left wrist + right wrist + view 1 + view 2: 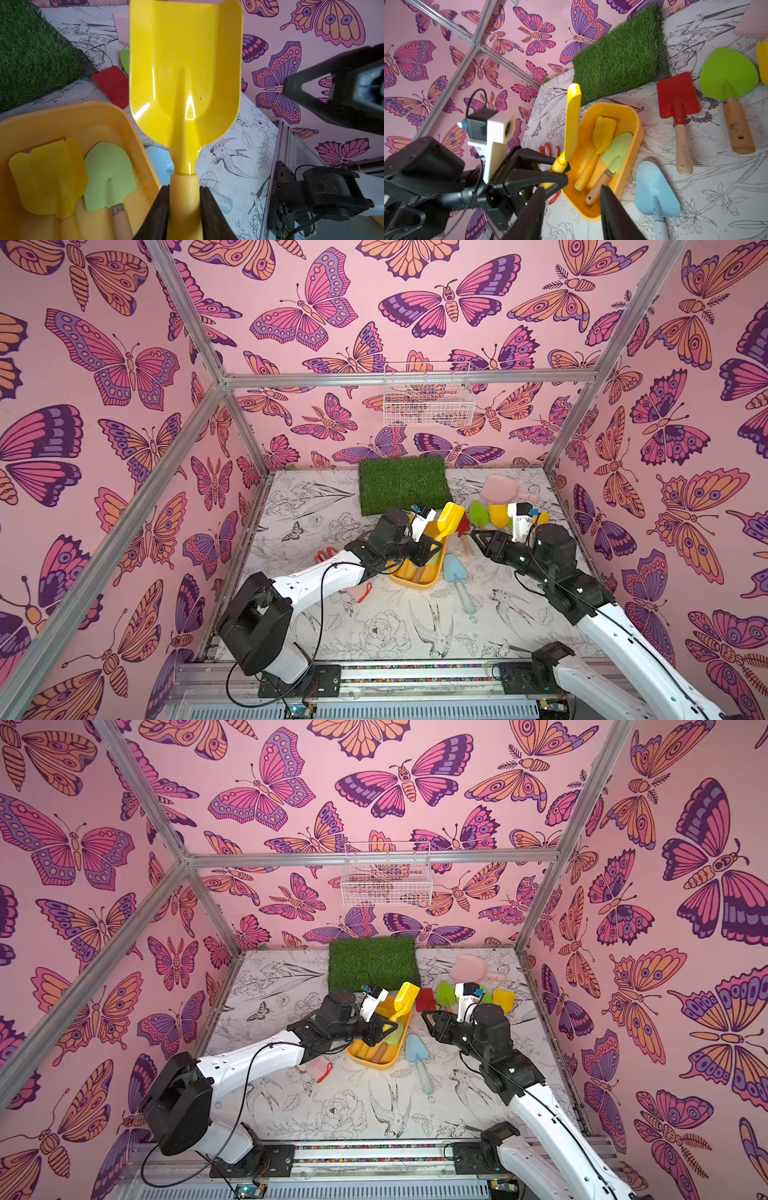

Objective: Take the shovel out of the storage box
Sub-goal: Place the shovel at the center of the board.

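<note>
My left gripper (184,191) is shut on the handle of a yellow shovel (185,72). The shovel (451,516) (406,995) is lifted with its blade up over the far end of the yellow storage box (415,583) (374,1065). In the right wrist view the left gripper (560,166) holds the shovel (573,120) beside the box (631,118). Inside the box lie a smaller yellow shovel (604,133) and a pale green shovel (618,151) with a wooden handle. My right gripper (571,189) (473,536) is open, hovering right of the box with nothing between its fingers.
Right of the box lie a blue shovel (455,568), a red shovel (463,526), a green one (478,514), a yellow blade (498,516) and a pink scoop (498,489). A grass mat (403,485) lies behind. A white wire basket (428,398) hangs on the back wall.
</note>
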